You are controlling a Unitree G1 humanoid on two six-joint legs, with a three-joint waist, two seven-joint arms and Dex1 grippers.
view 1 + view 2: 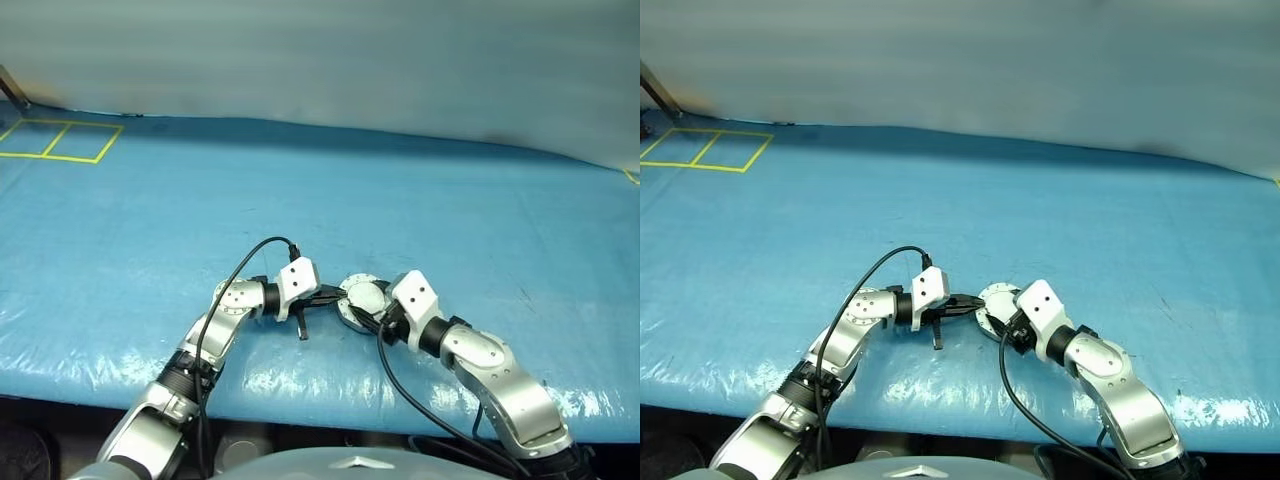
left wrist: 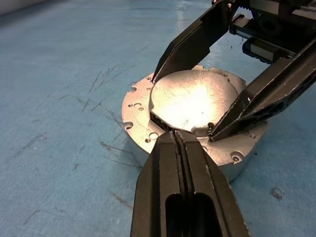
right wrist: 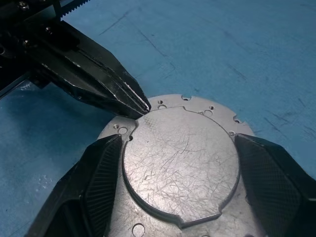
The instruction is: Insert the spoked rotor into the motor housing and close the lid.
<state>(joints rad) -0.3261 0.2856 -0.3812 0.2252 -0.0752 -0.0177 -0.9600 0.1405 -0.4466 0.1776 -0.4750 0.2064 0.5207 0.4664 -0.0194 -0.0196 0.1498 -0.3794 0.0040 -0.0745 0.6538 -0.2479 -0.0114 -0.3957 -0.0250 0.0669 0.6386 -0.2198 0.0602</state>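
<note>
Both arms reached in from the near edge of the blue table (image 1: 150, 200) and met over the motor housing (image 2: 143, 131), which sat on the blue surface close to that near edge, roughly in the middle from left to right. Its silver lid (image 3: 180, 165), smooth scratched face up, lay on top of the housing inside the flange with its small holes; on the side toward the left gripper a dark gap showed under the lid's rim, so it did not look fully seated there.

From the left, the left gripper (image 2: 178, 136) came in with its two black fingers pressed together, pinching nothing, their joined tip at the lid's rim by that gap. From the right, the right gripper (image 3: 180, 182) had its fingers (image 3: 98, 182) spread wide, one on each side of the lid and close against its rim. Yellow tape lines (image 1: 60, 140) marked squares at the far left of the table.
</note>
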